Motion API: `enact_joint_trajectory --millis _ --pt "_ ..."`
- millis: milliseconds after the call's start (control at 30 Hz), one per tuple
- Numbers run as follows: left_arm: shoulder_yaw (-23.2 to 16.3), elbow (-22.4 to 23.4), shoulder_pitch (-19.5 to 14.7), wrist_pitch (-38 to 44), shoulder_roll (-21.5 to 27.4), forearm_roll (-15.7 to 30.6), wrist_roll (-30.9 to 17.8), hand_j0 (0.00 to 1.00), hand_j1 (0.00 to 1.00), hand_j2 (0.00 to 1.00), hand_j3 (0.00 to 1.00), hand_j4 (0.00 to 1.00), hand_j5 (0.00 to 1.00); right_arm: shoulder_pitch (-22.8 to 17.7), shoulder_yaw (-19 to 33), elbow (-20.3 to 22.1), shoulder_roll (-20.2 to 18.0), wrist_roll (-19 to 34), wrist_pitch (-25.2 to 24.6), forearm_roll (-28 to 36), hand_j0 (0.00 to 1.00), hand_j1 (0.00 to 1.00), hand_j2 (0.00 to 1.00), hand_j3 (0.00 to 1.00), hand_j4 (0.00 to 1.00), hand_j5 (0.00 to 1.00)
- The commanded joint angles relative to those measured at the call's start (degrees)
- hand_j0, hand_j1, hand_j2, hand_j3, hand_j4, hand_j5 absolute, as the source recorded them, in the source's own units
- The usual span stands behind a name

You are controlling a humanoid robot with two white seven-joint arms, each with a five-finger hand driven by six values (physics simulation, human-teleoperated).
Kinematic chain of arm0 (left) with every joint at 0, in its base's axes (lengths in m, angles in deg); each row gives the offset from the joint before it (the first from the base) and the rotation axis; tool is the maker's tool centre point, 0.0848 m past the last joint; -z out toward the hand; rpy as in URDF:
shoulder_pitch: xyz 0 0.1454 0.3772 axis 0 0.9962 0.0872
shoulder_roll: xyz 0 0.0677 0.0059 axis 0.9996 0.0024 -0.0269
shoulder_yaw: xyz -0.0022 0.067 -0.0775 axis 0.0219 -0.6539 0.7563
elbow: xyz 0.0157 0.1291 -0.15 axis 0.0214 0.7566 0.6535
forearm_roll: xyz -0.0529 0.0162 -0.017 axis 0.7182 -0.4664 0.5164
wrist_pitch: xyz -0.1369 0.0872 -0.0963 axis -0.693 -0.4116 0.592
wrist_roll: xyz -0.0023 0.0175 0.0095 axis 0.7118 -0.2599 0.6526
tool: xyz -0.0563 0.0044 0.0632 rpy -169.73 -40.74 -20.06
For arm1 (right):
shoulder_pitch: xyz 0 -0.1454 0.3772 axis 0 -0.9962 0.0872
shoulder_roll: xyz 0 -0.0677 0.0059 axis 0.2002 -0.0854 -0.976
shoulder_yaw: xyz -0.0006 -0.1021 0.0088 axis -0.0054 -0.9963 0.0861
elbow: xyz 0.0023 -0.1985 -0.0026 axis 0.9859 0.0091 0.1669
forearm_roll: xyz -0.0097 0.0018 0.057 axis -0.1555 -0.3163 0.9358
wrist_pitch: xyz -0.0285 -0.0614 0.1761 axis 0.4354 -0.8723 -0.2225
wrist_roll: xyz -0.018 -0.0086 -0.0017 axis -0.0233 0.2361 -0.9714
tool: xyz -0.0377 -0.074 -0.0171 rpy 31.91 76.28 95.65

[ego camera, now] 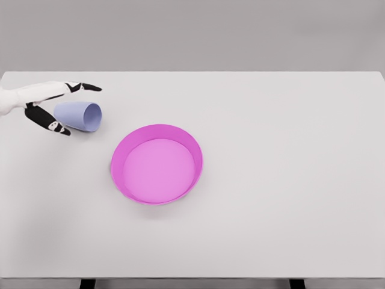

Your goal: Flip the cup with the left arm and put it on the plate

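Head view here, looking down at a pale grey bench (289, 180) that fills most of the frame, with a plain grey wall behind it. Only 1 arm is showing, the left one, coming in from the left edge near the far side of the bench.

The left hand (51, 105) is white with black fingertips, and it's spread around the cup (79, 115) rather than clamped on it. 1 long finger (84, 87) sticks out straight above the cup, pointing right, and another finger (48, 120) curls in low on the near side. So the hand is open pretty wide, bracketing the closed end of the cup. Can't tell if anything is actually touching it, and it doesn't look like a real grip.

The cup is light blue-lilac and lying on its side on the bench, open mouth facing right and a bit toward the camera, closed end tucked in toward the palm.

The plate (117, 158) is bright magenta with a raised rim, more like a shallow dish. It sits near the middle of the bench, right of and nearer than the cup, close by but with a clear gap of bench between them.
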Motion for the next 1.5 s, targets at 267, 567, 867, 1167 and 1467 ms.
enact_joint_trajectory --millis 267,567,867,1167,1467 --pt "-0.4 8.5 -1.8 0.1 -4.8 -3.5 0.0 1.0 1.0 1.0 1.0 1.0 1.0 0.1 0.1 0.0 0.0 0.0 0.0 0.0 1.0 1.0 1.0 1.0 1.0 1.0" --pt "-0.4 10.5 -2.2 0.1 -5.9 -5.0 0.0 1.0 1.0 1.0 1.0 1.0 1.0 0.0 0.1 0.0 0.0 0.0 0.0 0.0 1.0 1.0 1.0 1.0 1.0 1.0" --pt "-0.5 11.5 -2.8 0.1 -5.9 -5.3 0.0 1.0 1.0 1.0 1.0 1.0 1.0 0.0 0.0 0.0 0.0 0.0 0.0 0.0 1.0 1.0 1.0 1.0 1.0 1.0" --pt "-0.3 13.4 -3.5 0.1 -7.6 -10.3 0.0 1.0 1.0 1.0 1.0 1.0 1.0 0.1 0.0 0.0 0.0 0.0 0.0 0.0 1.0 1.0 1.0 1.0 1.0 1.0" --pt "-0.2 15.9 -3.8 0.1 -9.5 -11.9 0.0 1.0 1.0 1.0 1.0 1.0 1.0 0.1 0.0 0.0 0.0 0.1 0.0 0.0 1.0 1.0 1.0 1.0 1.0 1.0"
